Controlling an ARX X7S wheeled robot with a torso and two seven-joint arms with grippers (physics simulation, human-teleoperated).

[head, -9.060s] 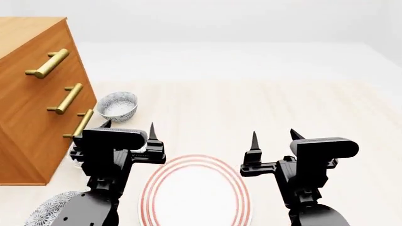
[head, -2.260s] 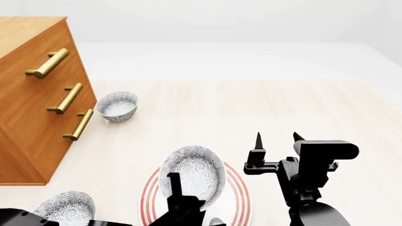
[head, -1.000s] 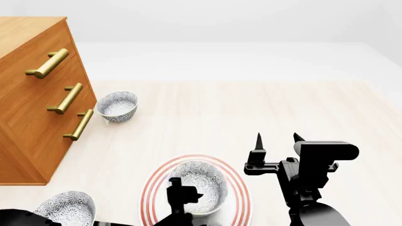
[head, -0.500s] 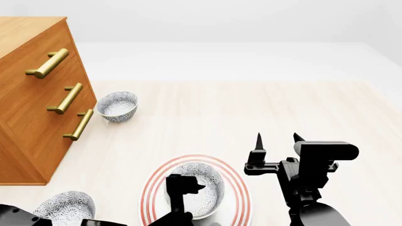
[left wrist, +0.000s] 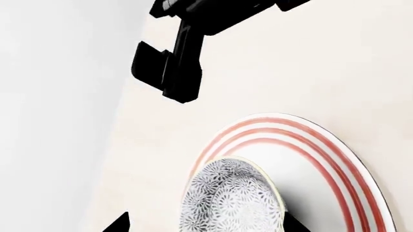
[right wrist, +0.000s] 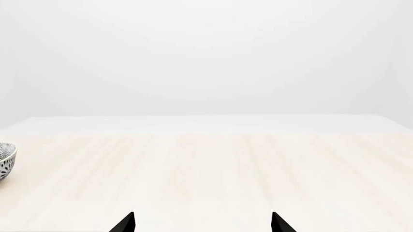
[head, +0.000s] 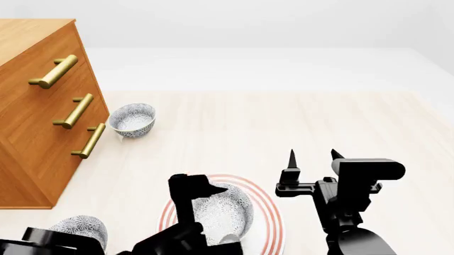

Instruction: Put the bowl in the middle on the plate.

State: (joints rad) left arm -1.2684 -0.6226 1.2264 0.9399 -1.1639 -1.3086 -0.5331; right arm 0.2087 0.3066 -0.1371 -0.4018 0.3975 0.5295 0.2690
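Pale wood table (head: 298,122), white backdrop. Bowl (head: 221,211) sitting on plate (head: 272,212). Left end effector (left wrist: 203,224) straddling bowl, fingers spread, released. You are finishing placement; next, retreat without nudging. Right end effector (head: 312,157) idling, parted.

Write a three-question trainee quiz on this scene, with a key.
1. True or false: the bowl rests inside the rim of the plate.
2. How many speckled bowls does the head view show? A) one B) two C) three
3. Fill in: the far bowl stands on the table beside the wooden ____.

Key: 1 true; the left wrist view shows the bowl off-centre, near one edge of the ringed plate. 2 C; the third bowl lies near the left arm. 3 dresser.
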